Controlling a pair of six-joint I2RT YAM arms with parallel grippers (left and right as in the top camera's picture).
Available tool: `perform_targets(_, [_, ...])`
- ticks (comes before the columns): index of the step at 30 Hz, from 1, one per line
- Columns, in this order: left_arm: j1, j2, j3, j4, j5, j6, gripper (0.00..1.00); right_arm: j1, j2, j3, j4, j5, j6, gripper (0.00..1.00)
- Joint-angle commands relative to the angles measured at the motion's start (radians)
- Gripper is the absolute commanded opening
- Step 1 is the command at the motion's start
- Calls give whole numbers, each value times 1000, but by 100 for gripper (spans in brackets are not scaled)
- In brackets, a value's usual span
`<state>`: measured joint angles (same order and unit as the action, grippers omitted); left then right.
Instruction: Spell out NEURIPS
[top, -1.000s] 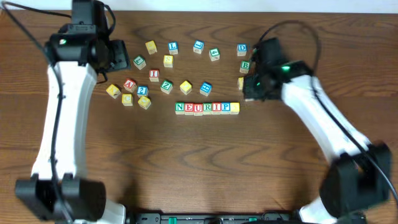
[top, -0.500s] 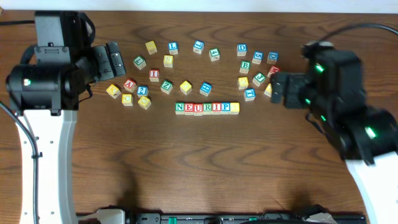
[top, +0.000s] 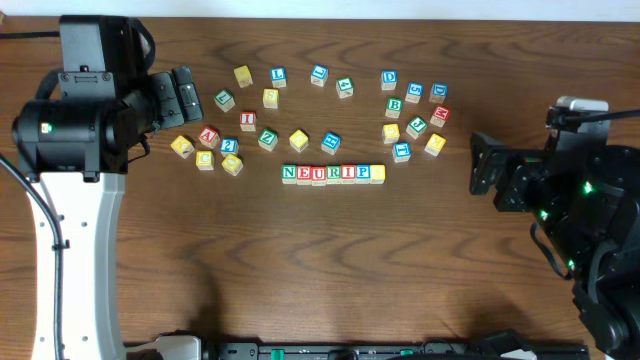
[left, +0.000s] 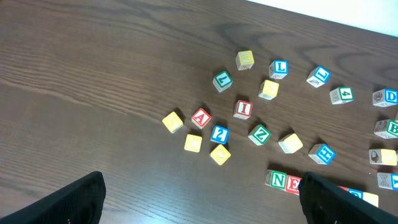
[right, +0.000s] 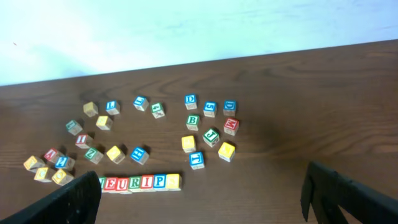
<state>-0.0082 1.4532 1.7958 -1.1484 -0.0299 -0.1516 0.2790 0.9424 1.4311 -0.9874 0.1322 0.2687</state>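
Observation:
Seven wooden cubes stand in a straight row reading NEURIPS (top: 333, 173) at the table's middle, the last one yellow-faced. The right wrist view shows most of that row (right: 143, 182), its left end behind a finger. In the left wrist view the green N (left: 278, 181) and the red E show, and parts of the row's right end past a finger. My left gripper (top: 186, 96) hangs open at the far left, well away from the row, empty (left: 199, 199). My right gripper (top: 482, 165) is open and empty too (right: 202, 193), to the right of the row with bare table between.
Loose letter and digit cubes lie scattered behind the row: a left cluster (top: 205, 145), a line along the back (top: 318, 74), and a right cluster (top: 415, 110). The table's far edge meets a white wall (right: 186, 31).
My right arm has pulled back to the right, off the right cluster of cubes. The left arm shifted left early on, then stayed. Both grippers have opened wider.

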Motion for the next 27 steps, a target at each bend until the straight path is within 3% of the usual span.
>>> perform_targets(1, [2,0,9,-3,-8,9,98,-5,-2,10,-20,15,-8,99])
perform_targets(14, [2,0,9,-3,-8,10,98,-11,-5,-9,-95,69,-13,99])
perform_targets(20, [2,0,9,-3,-8,10,98,-91,-106,-224,149,54,-33,99])
perform_targets(27, [2,0,9,-3,-8,10,98,-180,-354,-638,562,-61,-114,99])
